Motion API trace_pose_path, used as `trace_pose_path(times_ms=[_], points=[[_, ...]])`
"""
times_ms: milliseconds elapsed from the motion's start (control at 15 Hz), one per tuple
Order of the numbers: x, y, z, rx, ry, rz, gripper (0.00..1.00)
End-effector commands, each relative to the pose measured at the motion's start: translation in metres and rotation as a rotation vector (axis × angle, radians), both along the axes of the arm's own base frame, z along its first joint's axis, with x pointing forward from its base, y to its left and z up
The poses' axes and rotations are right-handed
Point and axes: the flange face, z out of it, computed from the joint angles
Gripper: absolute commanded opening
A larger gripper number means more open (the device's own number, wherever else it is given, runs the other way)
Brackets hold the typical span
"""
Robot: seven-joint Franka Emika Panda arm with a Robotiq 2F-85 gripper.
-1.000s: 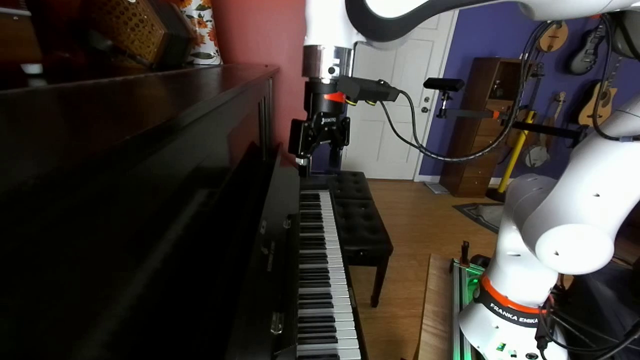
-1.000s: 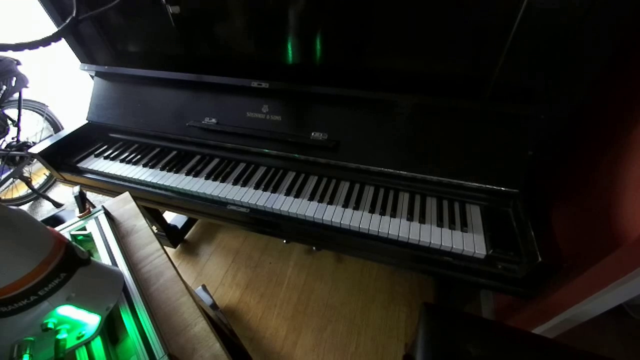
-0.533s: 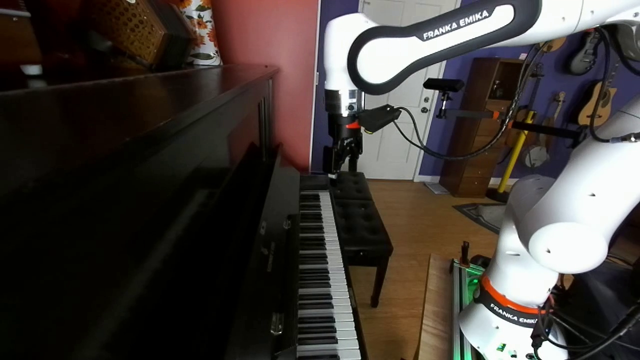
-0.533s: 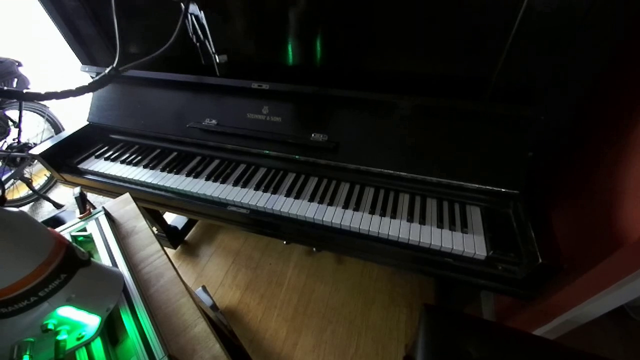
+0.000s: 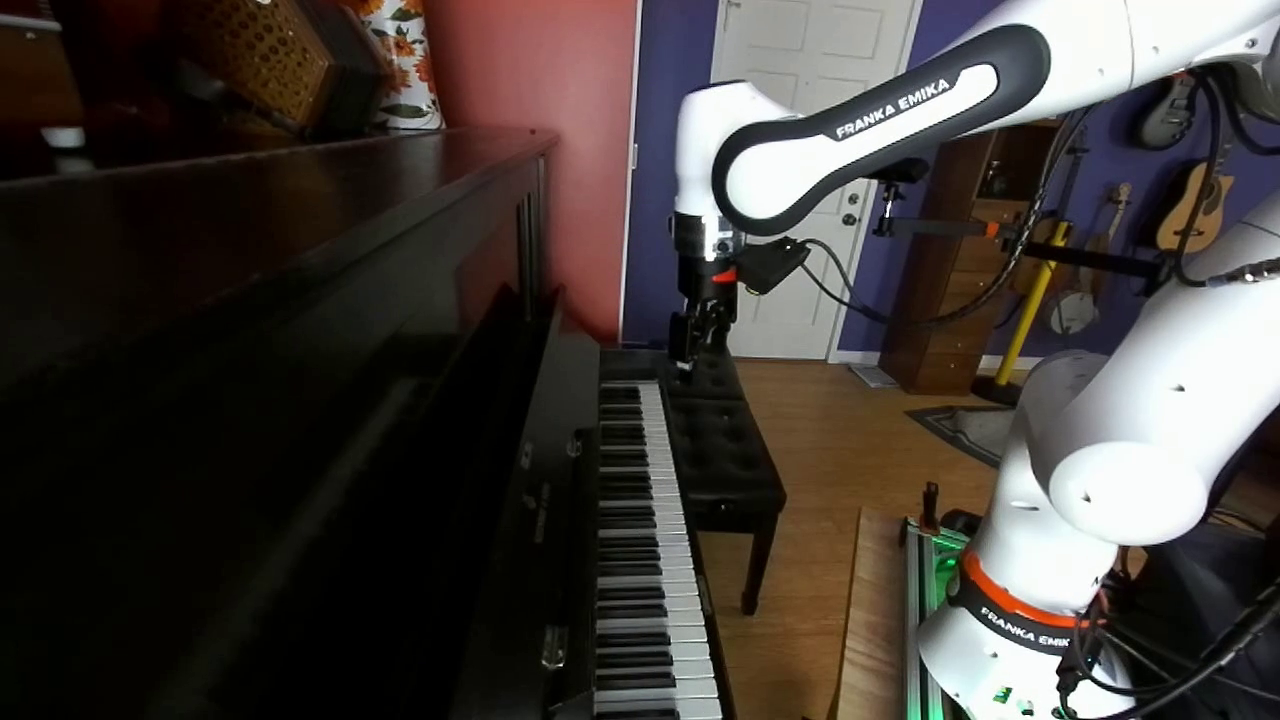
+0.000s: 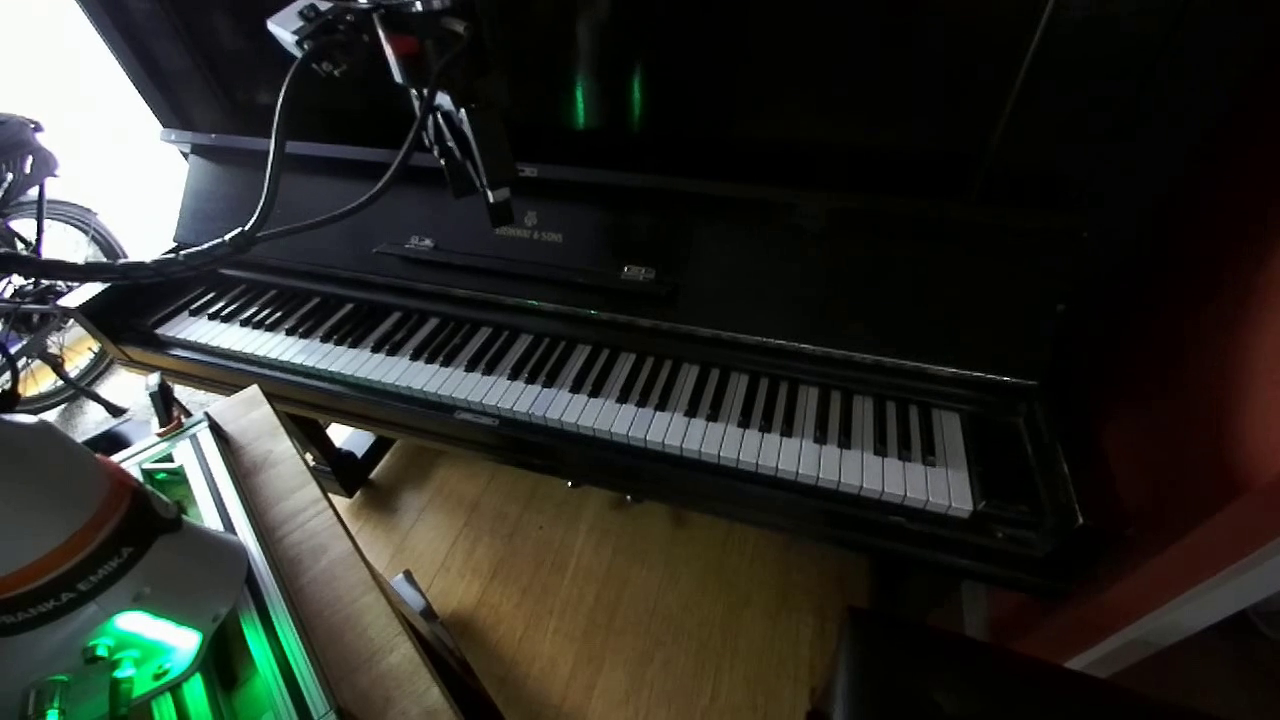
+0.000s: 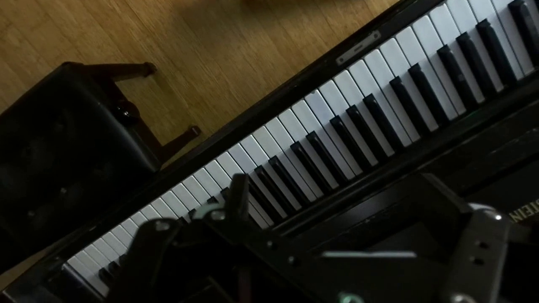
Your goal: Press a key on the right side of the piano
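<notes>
Piano keyboard (image 6: 565,395) below the pincer (image 7: 334,179), apart

From my remote seat I see a red wall (image 5: 580,200) beside a purple wall (image 5: 658,50), a white door (image 5: 790,330), hung guitars (image 5: 1195,208), a brown cabinet (image 5: 950,345) and black padded bench (image 5: 725,450) on wooden floor (image 5: 830,440), and bright glare (image 6: 60,60) upper left in an exterior view.

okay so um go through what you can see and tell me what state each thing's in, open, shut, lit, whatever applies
Piano, open, keys uncovered, none looking pressed
Gripper, open, holding nothing, clear of the keys
White door, looks shut
Black bench, upright on its legs
Base light, glowing green
</notes>
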Motion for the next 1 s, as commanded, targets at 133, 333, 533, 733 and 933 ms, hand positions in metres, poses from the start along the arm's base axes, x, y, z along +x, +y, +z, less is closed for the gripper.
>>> trace_pose_path(times_ms=[133,333,533,733,933], points=[[0.001,0.002,0.002,-0.001,-0.003,0.004,1.0],[0.007,0.001,-0.011,-0.032,0.057,0.045,1.0],[0.017,-0.038,-0.042,-0.032,0.133,0.122,1.0],[0.024,-0.094,-0.079,-0.073,0.192,0.218,1.0],[0.028,-0.147,-0.109,-0.052,0.175,0.3,1.0]])
